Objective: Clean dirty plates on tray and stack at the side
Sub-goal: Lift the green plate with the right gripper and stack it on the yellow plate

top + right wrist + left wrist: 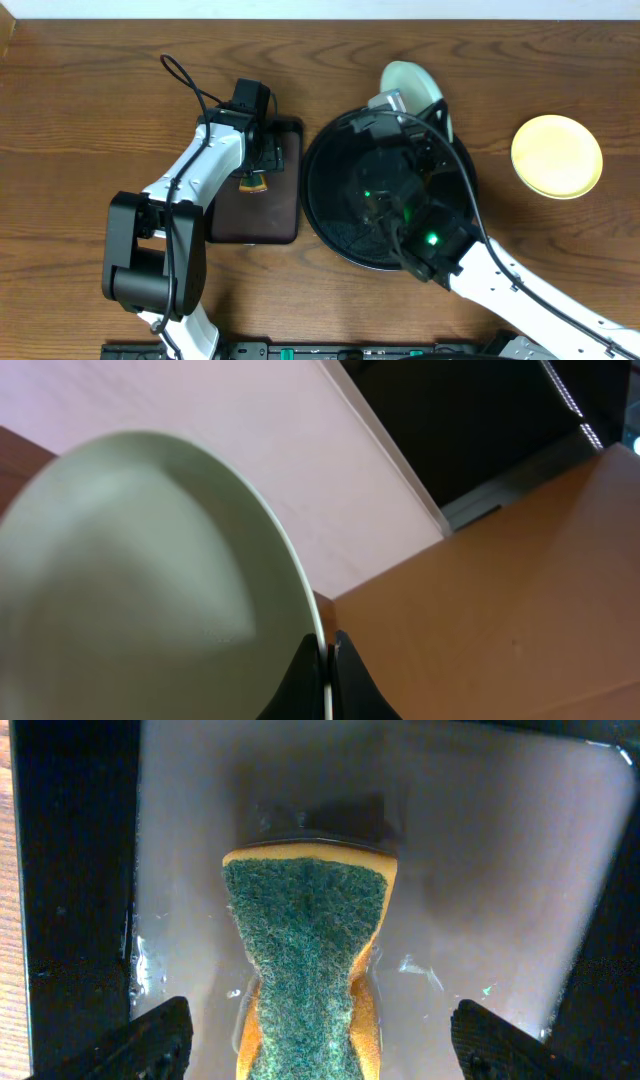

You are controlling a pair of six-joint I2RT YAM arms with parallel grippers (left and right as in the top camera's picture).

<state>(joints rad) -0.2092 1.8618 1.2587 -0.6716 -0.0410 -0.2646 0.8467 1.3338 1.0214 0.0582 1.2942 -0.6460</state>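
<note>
- Overhead view: round black tray [335, 215] sits mid-table [80, 100], with the right arm reaching across it.
- Right gripper [327, 672] is pinched onto the rim of a pale mint plate [150, 580] – both black fingers are closed on the edge, and the plate is gripped.
- Seen from above, the mint plate is tipped up on edge over the far rim of the black tray, next to the wrist.
- A pale curved edge shows just right of that wrist; cannot tell if it is the same plate or another.
- Yellow plate [557, 157] lies flat on the table, right of the black tray and well apart from it.
- Brown tray [285, 215] is rectangular and sits just left of the black tray, with the left arm over it.
- Left gripper [320, 1042] is spread wide – its fingers sit well apart in the bottom corners of the wrist view, not touching anything.
- Sponge [305, 950] lies between them on the wet brown tray, green scrub side up with orange foam at the edges; it is narrow at the waist, and its near end is cut off by the frame.
</note>
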